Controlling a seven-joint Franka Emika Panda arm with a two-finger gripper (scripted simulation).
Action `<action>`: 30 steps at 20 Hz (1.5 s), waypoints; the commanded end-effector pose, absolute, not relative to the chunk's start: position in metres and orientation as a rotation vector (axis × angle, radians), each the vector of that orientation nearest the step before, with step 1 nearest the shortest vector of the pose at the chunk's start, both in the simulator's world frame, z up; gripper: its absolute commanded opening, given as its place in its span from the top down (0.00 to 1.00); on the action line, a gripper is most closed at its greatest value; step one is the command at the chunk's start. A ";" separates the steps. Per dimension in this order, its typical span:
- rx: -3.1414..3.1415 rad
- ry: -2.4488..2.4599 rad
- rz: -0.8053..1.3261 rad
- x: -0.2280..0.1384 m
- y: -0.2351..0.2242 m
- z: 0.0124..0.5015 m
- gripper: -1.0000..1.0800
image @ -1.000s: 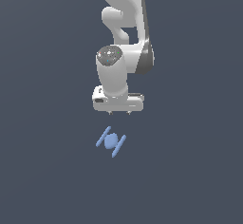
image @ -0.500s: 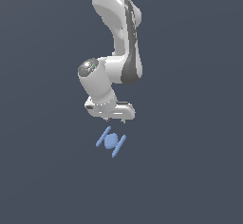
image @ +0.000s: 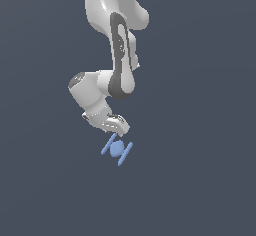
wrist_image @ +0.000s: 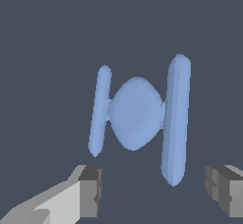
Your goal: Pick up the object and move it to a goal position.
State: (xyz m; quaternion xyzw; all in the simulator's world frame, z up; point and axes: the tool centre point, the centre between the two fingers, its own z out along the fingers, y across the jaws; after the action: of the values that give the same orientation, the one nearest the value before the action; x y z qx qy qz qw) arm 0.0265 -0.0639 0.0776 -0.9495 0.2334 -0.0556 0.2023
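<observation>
In the wrist view, the hand (wrist_image: 154, 190) hung with its two fingers (wrist_image: 90, 190) spread wide, nothing between them. Just beyond lay the light-blue object (wrist_image: 137, 118), a ball flanked by two parallel bars, resting alone on the dark desk (image: 200, 180). In the exterior view it sat directly under the tilted arm (image: 117, 70), just beneath the hand. A clean pick likely called for dropping straight down with the fingers outside both bars, centred on the ball, then squeezing evenly so the piece would not twist.
</observation>
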 end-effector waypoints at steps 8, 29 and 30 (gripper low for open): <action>-2.530 0.820 -0.209 0.031 -0.088 0.059 0.19; -2.508 0.851 -0.217 0.039 -0.081 0.029 0.19; -2.508 0.851 -0.217 0.039 -0.081 0.029 1.00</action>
State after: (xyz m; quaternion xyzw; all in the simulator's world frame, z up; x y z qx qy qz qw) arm 0.0385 -0.0820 0.0309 -0.9162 0.3112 -0.0801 0.2393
